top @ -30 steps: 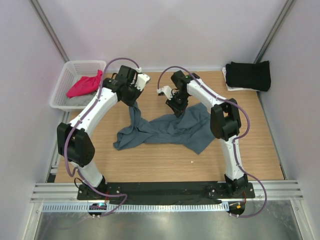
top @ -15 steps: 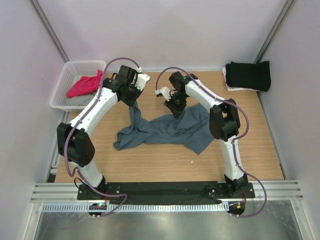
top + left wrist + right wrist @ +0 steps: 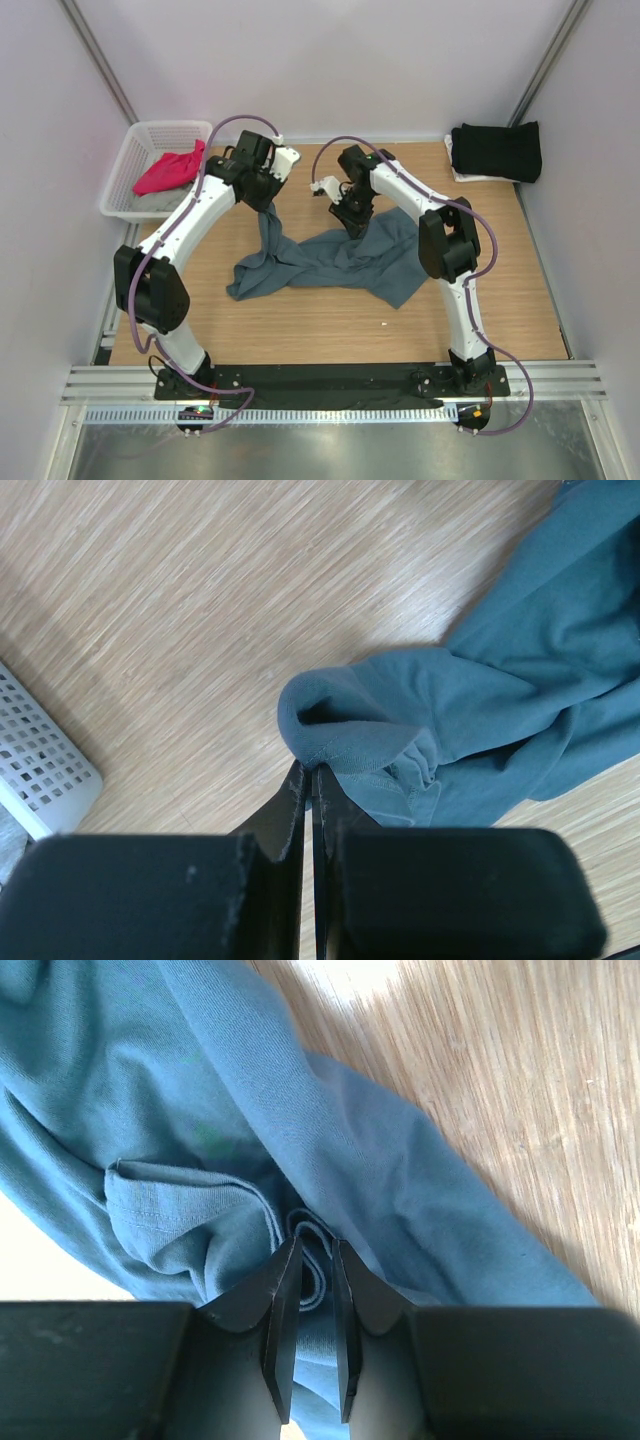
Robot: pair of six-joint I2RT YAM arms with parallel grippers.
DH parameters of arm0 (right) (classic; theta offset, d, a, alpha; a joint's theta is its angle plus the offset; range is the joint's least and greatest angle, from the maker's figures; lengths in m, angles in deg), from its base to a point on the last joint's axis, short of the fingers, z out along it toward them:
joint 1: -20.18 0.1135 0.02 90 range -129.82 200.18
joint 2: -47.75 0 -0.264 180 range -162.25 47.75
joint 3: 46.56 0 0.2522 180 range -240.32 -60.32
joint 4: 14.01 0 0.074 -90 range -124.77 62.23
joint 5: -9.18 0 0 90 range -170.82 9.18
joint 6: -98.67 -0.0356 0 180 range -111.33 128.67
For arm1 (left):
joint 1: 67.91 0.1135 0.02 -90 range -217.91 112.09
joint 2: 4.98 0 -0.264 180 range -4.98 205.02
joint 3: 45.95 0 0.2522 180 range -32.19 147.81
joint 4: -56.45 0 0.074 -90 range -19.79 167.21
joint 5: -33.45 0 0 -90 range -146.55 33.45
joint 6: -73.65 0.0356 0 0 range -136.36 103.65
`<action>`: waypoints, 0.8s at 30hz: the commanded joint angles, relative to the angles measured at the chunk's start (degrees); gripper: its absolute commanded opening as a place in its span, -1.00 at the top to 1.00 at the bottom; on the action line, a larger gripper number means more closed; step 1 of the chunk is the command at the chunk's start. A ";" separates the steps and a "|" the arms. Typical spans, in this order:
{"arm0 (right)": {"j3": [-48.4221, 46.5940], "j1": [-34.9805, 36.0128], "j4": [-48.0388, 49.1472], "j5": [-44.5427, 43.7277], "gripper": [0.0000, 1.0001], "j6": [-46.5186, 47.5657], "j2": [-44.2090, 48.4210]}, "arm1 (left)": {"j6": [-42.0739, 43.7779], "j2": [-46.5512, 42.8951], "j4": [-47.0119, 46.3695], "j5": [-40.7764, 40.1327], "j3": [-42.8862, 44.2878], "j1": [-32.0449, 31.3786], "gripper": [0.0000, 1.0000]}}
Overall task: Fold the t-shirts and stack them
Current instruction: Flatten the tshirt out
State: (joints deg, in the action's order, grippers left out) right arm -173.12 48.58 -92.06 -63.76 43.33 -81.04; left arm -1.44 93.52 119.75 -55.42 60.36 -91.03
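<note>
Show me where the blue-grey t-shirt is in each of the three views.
Top external: blue-grey t-shirt crumpled mid-picture, between both arms.
Left wrist: blue-grey t-shirt in the right half, hem pinched by the left tool.
Right wrist: blue-grey t-shirt fills left and centre, a fold gripped by the right tool.
Shared landmark: the wooden table, visible in all three.

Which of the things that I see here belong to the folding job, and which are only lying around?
For the job: blue-grey t-shirt in the middle; folded black t-shirt, far right corner; magenta t-shirt over light grey cloth, in the white basket.
Lying about: white basket; wooden table.
</note>
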 commanded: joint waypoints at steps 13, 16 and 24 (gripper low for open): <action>0.47 0.25 0.92 -1.77 0.39 0.24 1.35 | -1.38 -0.06 -1.90 0.63 1.40 0.44 1.00; 0.82 0.25 1.10 -1.94 0.35 0.24 1.35 | -1.30 0.03 -1.90 0.54 1.40 0.52 1.00; 1.26 0.25 1.54 -2.56 0.33 0.15 1.26 | -1.65 0.11 -1.99 0.90 1.49 0.44 1.00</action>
State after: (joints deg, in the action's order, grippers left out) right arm -172.11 48.58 -91.01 -65.71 43.33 -81.04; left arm -2.49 93.54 119.73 -55.38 60.36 -91.03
